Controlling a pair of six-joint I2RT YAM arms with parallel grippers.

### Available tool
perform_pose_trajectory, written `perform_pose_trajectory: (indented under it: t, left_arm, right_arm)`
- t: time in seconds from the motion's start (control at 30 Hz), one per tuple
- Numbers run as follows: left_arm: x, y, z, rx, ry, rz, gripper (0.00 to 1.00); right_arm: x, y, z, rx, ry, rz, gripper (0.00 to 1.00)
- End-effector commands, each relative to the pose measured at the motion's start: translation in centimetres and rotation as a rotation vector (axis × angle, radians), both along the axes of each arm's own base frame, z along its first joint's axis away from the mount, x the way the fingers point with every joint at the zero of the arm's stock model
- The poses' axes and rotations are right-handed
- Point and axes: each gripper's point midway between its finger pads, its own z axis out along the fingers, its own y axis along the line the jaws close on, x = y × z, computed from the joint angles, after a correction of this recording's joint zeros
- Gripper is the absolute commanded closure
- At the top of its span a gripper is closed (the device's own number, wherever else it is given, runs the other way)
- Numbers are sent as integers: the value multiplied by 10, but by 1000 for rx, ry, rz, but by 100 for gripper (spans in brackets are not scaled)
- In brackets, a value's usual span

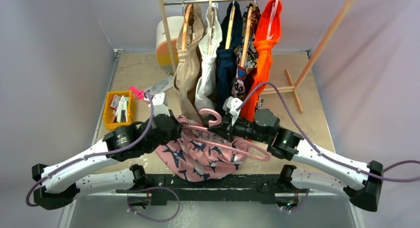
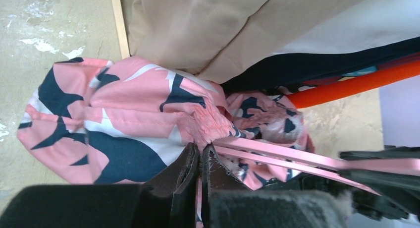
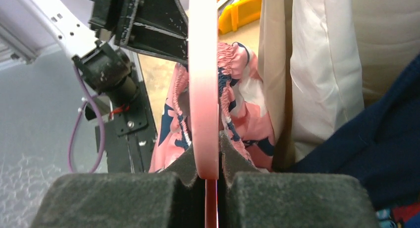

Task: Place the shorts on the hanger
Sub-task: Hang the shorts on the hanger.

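shorts (image 2: 124, 119) waistband pinched by L claw (image 2: 200, 157) | hanger (image 3: 203, 64) arm gripped by R claw (image 3: 204, 161) | hanger seen lying across shorts at worktop (image 1: 307, 114) front

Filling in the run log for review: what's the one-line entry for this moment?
phase: fitting shorts onto hanger | left jaws: shut on shorts waistband | right jaws: shut on hanger | shorts: bunched, hanger across them

The top view looks down from behind; both wrist views sit close, sharing the shorts (image 1: 198, 158) and hanger (image 1: 233, 147).
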Motion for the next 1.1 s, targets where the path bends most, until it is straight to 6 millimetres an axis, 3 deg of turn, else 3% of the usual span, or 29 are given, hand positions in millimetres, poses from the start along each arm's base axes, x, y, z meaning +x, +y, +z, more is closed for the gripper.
perform_pose_trajectory:
  t: [0.0, 0.13, 0.37, 0.63, 0.83, 0.97, 1.07]
  left_arm:
    - [-2, -2, 58, -148, -74, -23, 100]
    - [-8, -1, 92, -222, -112, -63, 100]
    - [-19, 14, 144, -333, -166, -81, 100]
    - [-25, 34, 189, -356, -229, -94, 100]
    - [-21, 30, 220, -344, -273, -102, 100]
    - [-15, 24, 260, -399, -335, -100, 100]
    - [-12, 15, 289, -446, -380, -116, 100]
  right_arm:
    - [21, 19, 60, 258, -106, -130, 100]
    - [30, 34, 73, 336, -136, -198, 100]
    - [39, 50, 118, 476, -208, -300, 100]
    - [15, 67, 151, 487, -272, -181, 100]
    - [15, 51, 210, 569, -363, -234, 100]
    - [15, 40, 250, 632, -442, -270, 100]
    - [17, 57, 259, 586, -473, -242, 100]
